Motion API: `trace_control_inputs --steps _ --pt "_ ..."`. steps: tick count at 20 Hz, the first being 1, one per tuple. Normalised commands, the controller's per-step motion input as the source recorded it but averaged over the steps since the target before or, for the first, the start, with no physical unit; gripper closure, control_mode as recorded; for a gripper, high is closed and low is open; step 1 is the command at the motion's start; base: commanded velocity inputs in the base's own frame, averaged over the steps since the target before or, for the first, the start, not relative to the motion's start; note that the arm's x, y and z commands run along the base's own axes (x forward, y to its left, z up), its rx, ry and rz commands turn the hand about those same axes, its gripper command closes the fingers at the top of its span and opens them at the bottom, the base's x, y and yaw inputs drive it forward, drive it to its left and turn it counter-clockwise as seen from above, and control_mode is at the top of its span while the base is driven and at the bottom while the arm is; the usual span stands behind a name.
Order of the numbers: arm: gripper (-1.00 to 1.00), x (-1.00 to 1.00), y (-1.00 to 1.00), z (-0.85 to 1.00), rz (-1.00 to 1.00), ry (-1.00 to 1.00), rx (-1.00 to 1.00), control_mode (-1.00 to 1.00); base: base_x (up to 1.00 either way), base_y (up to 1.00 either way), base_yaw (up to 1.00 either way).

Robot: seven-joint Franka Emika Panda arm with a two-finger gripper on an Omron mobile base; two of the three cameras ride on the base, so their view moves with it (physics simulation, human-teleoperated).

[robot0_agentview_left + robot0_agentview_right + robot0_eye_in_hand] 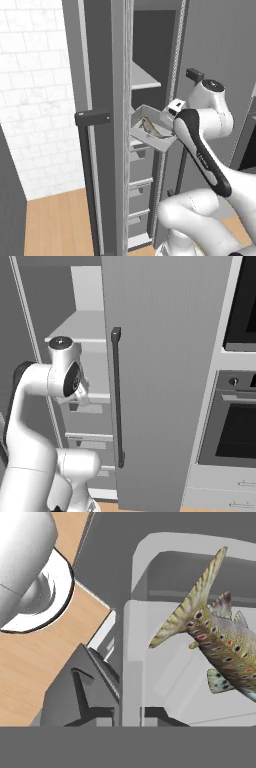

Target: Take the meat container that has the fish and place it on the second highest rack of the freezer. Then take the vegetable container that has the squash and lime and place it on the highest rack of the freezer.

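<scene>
Clenched on the meat container's rim, the tool carries the fish at the freezer; next, slide it onto the second highest rack.

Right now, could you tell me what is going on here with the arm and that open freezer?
The robot arm is holding a grey meat container with a fish lying in it, its gripper shut on the container's rim. The container is up at the open freezer, in front of its racks, with one rack above it. It has not yet been set down on a rack. The freezer door stands wide open beside the arm.
</scene>
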Motion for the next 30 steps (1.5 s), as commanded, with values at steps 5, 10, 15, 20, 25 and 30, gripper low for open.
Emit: trace_control_inputs --steps 5,10,15,20,25,30 --pt "1.00 0.44 0.60 -0.31 -0.16 0.00 -0.03 -1.00 0.00 0.00 0.00" --pt "1.00 0.35 0.20 -0.27 -0.19 0.00 0.05 -1.00 0.00 0.00 0.00" --pt "1.00 0.48 0.06 -0.30 -0.15 0.01 0.09 -1.00 0.00 0.00 0.00" --pt "1.00 0.49 0.01 -0.23 -0.03 0.04 0.13 -1.00 0.00 0.00 0.00" --pt "1.00 0.55 0.06 -0.30 -0.03 0.03 0.03 -1.00 0.00 0.00 0.00" --pt "1.00 0.50 0.18 -0.45 -0.09 0.01 0.00 -1.00 0.00 0.00 0.00"
